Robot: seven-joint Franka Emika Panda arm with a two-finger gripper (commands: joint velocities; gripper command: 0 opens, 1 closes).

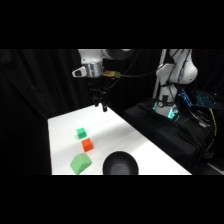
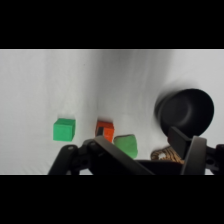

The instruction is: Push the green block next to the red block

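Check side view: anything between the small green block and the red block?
Nothing. In the side view only bare white table separates the green block from the red block; the wrist view shows the same gap.

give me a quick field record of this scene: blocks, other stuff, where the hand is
green block: small cube, apart from the red one
red block: small cube, between the green block and the pale one
pale green block: larger, rounded, near table edge
black bowl: beside the blocks
hand: above table's far end, touching nothing
table: white
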